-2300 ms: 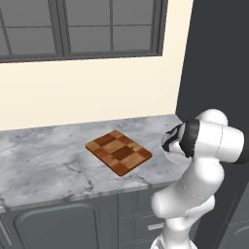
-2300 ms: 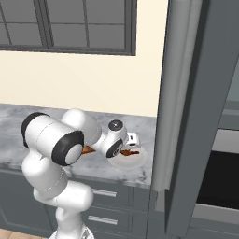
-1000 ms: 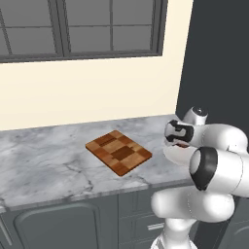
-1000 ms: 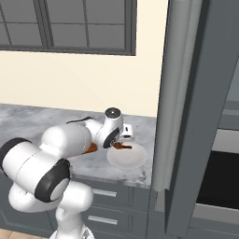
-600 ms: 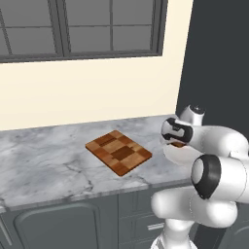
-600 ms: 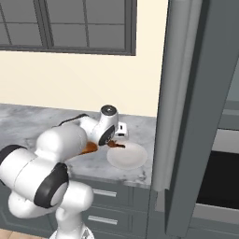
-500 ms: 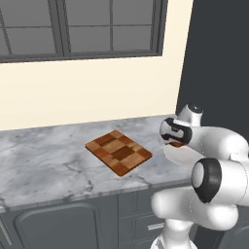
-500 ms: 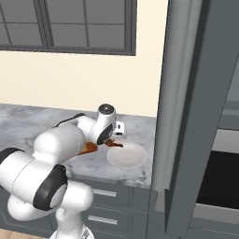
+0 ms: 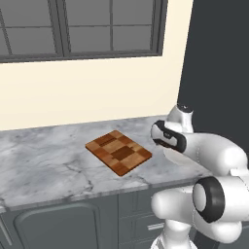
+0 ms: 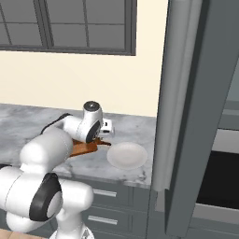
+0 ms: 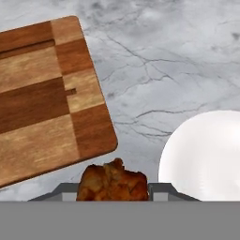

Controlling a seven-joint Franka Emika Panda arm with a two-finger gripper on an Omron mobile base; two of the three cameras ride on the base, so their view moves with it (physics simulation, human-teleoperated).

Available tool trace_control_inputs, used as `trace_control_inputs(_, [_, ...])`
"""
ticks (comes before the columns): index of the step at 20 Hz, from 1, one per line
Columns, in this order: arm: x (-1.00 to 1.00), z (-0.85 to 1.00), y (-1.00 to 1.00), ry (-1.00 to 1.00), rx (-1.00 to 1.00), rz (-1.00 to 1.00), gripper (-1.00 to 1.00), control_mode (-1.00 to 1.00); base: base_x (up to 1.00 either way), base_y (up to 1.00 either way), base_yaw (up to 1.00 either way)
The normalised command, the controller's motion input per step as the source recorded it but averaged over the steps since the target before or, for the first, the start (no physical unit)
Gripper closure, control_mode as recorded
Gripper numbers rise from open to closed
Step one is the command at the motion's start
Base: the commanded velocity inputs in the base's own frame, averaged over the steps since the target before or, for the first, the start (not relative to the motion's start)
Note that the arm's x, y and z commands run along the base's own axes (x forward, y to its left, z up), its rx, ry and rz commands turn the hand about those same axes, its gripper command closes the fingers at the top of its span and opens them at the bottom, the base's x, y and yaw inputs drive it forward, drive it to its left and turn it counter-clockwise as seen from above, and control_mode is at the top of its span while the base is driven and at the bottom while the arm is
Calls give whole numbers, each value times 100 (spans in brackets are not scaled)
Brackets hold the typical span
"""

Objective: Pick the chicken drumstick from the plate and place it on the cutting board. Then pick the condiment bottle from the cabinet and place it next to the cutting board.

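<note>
Closed on the chicken drumstick (image 11: 112,180), the jaws carry it above the marble counter (image 9: 44,165), over the strip of stone between the cutting board (image 9: 118,151) and the plate (image 10: 126,155). In the hand view the reddish-brown meat sits between the two dark finger tips at the bottom edge, with the board's rounded corner to its upper left and the white plate's rim to its right; the meat touches neither.

From the right base view the gripper (image 10: 103,139) hangs low over the counter just left of the plate, with the wrist bent down and the forearm reaching in from the left. In the left base view the white arm curls up from the lower right, its forearm lying level above the counter's right end and its dark-banded wrist pointing toward the board.

Grey veins run through the pale counter, which tops dark grey drawers (image 10: 109,205) with silver handles. Behind it stands a cream wall with a dark-framed window (image 9: 82,29). A tall dark grey cabinet (image 10: 196,107) rises at the counter's right end, its door panel standing forward.
</note>
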Motion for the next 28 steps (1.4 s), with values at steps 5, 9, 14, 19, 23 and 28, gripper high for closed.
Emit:
trace_control_inputs(5, [-1, 12, 46, 1, 1, 0, 100, -100, 0, 0, 0])
trace_control_inputs(9, [0, 9, 48, 3, 0, 0, 100, -100, 0, 0, 0])
trace_control_inputs(14, [0, 4, 44, 4, 0, 0, 100, -100, 0, 0, 0])
trace_control_inputs(19, [0, -5, 34, 1, 0, 0, 100, -100, 0, 0, 0])
trace_control_inputs(23, [0, -13, 31, -1, 0, 0, 100, -100, 0, 0, 0])
trace_control_inputs(28, [7, -22, 28, -7, 0, 0, 100, -100, 0, 0, 0])
